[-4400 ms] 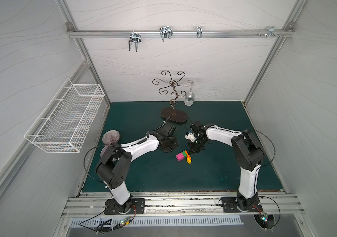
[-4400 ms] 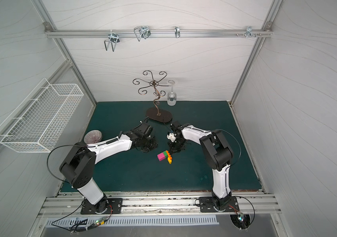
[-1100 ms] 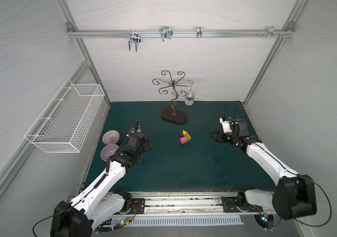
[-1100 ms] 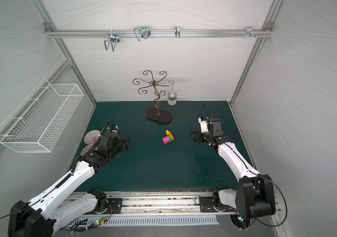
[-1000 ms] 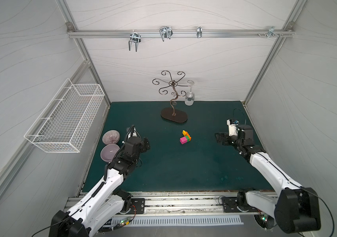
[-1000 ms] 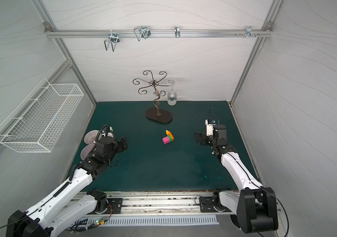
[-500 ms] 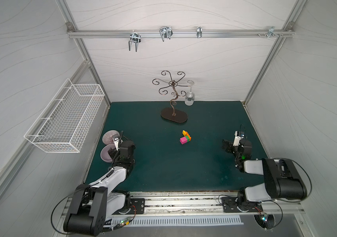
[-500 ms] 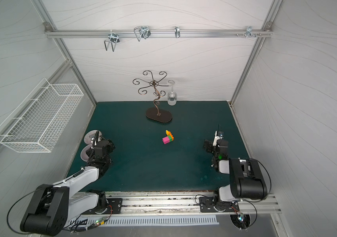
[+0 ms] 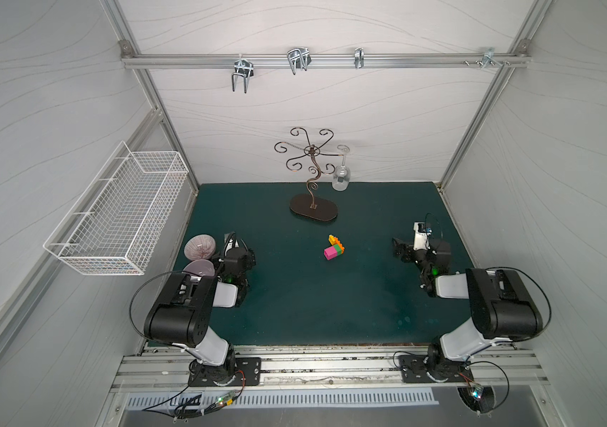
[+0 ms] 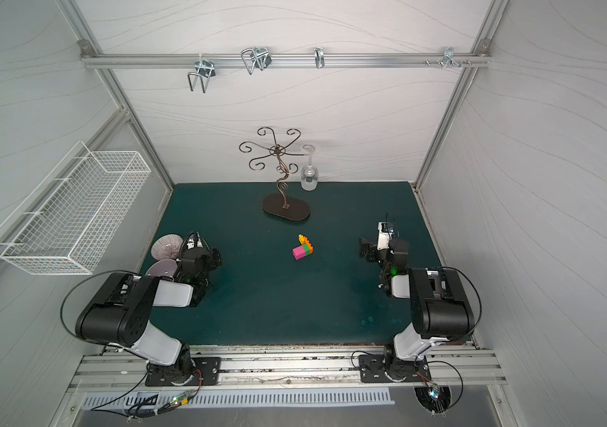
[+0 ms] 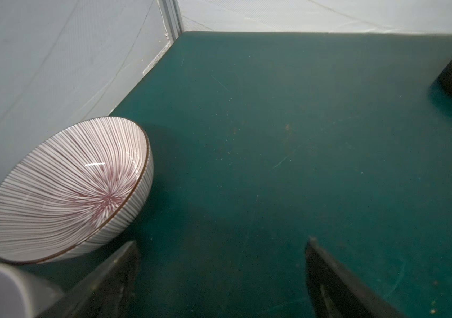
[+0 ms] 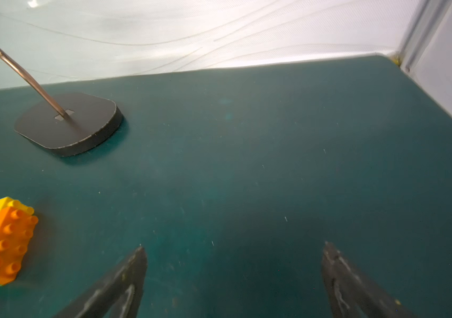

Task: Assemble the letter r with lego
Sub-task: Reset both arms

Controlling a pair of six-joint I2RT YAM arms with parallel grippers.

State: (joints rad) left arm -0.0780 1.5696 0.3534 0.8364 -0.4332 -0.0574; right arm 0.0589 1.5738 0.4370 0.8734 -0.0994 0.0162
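Now the letter r point(image 9: 334, 248) lies on the desk point(image 9: 294, 303) between your left tool point(image 11: 222, 247) and right tool point(image 12: 234, 249), well apart from both; both gape empty, so park without brushing it.

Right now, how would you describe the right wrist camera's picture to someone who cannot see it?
The right claw is open above a green mat, holding nothing. The lego piece, orange, yellow and green bricks joined, lies at the picture's edge. Farther off stands a dark base with a metal rod rising from it.
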